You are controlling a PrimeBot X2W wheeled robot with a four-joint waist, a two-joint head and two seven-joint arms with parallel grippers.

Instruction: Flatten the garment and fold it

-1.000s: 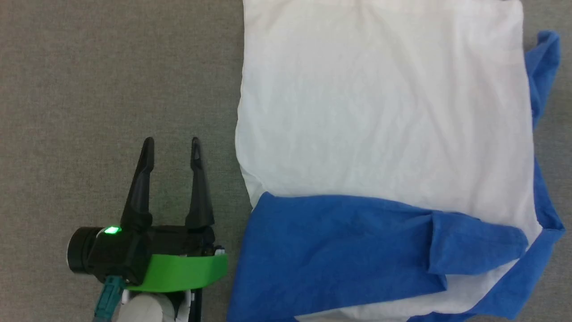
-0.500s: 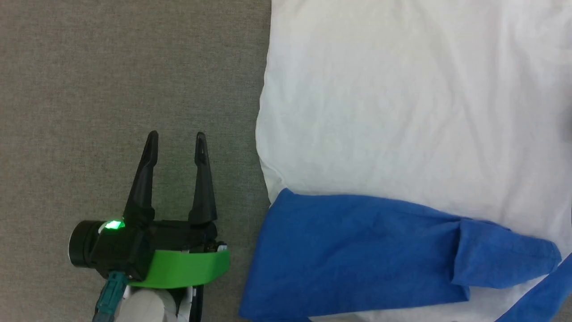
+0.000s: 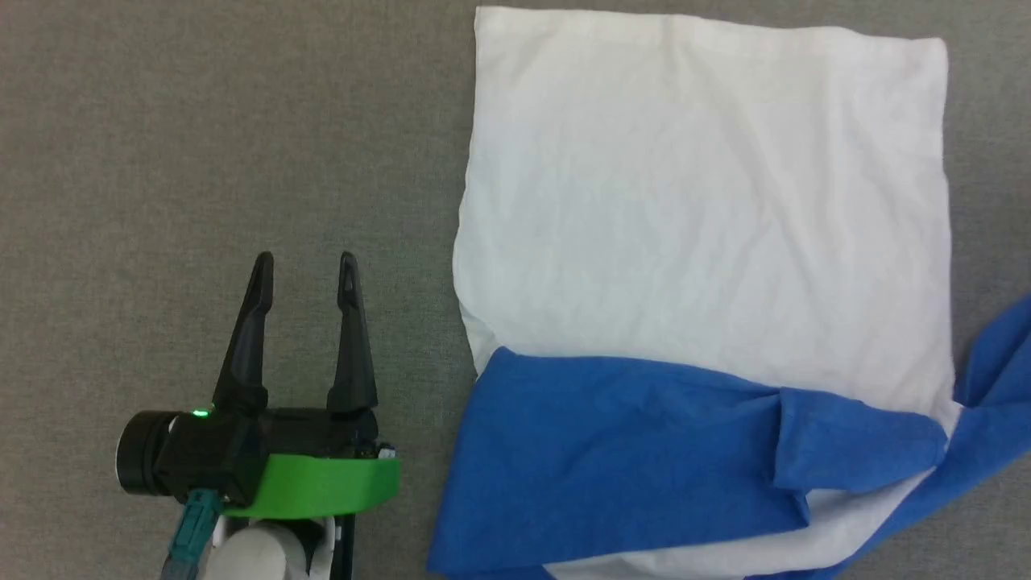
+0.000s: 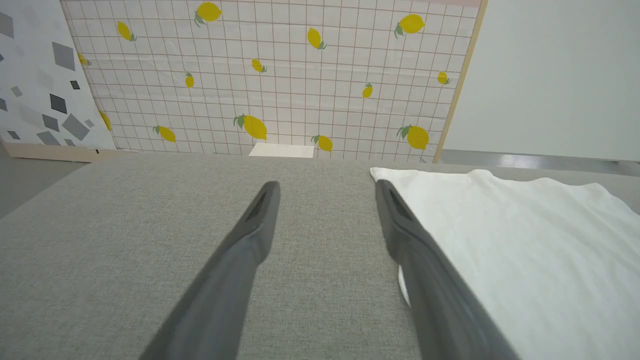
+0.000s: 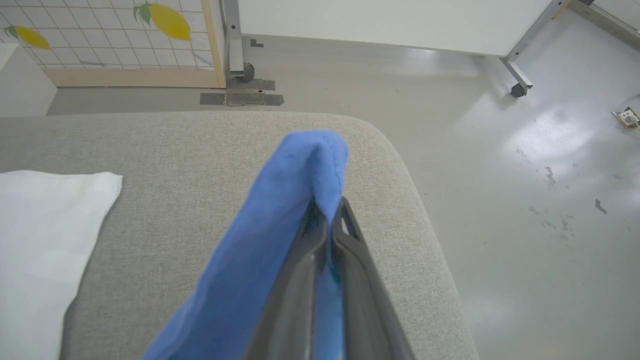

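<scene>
Hovering left of the shirt [image 3: 701, 201], the left gripper [image 3: 306, 262] was spread wide and empty. The shirt lay flat on the grey table [image 3: 201, 121], one blue sleeve [image 3: 628, 451] already folded across its near end. Off the shirt's right side, the right gripper [image 5: 332, 214] pinched the other sleeve [image 5: 280, 200], not yet folded in.

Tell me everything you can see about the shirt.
The shirt is thin white cloth, lightly wrinkled, lying flat on the gray pad. One blue sleeve is folded across its near end. The other sleeve trails off to the right, pinched in the shut right tool.
</scene>
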